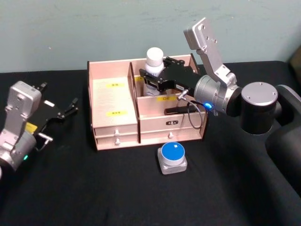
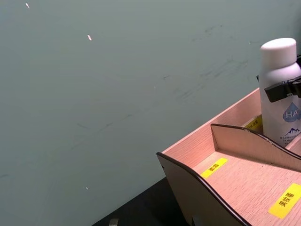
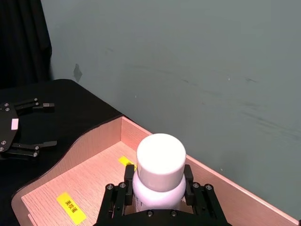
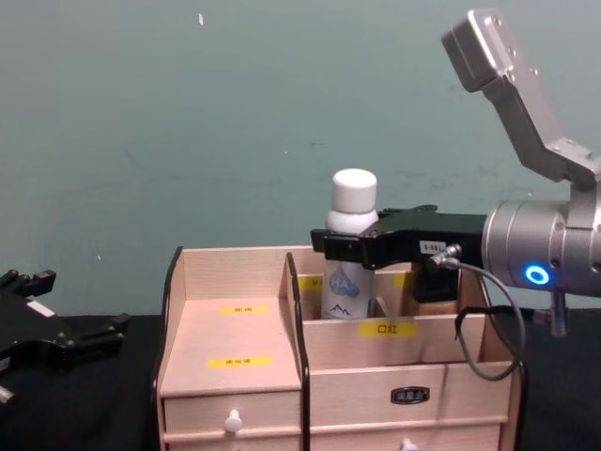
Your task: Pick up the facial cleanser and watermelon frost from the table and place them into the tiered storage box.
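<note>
Head view: my right pincer [image 1: 154, 78] grips the white bottle [image 1: 154, 57] inside the rear compartment of the box [image 1: 108, 99], mid-tabletop, while my left pincer [image 1: 71, 107] rests released near the left edge. Right wrist view: the cap [image 3: 161, 155] stands up between my fingers [image 3: 188, 175]. Chest view: the bottle looks only partly lowered in, so I judge I must lower it further, let go, lift clear, then fetch the blue-lidded jar [image 1: 172, 157] just in front of the box.

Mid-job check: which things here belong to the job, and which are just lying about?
Job: facial cleanser, gripped by right tool, in a rear compartment of tiered storage box; watermelon frost, on the black tablecloth before it.
Lying about: left tool, open, idle at left.
</note>
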`<move>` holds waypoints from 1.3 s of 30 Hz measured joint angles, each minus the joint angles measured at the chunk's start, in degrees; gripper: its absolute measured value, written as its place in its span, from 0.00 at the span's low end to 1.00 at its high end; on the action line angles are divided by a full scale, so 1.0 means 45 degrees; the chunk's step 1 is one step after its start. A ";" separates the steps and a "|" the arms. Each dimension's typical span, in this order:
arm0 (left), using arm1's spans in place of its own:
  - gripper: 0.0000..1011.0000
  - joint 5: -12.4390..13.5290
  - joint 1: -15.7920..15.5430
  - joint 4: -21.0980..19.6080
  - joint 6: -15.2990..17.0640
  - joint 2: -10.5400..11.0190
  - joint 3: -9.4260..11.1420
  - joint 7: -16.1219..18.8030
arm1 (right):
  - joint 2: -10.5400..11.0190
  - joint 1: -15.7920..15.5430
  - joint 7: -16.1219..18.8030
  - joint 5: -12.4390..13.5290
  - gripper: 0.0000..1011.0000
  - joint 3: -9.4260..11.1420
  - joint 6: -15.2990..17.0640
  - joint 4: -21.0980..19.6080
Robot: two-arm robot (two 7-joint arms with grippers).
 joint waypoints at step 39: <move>1.00 0.0000 0.0000 0.0000 0.0000 0.0000 0.0000 0.0000 | -0.0508 0.0779 0.0275 0.0200 0.59 -0.0363 0.0398 0.1419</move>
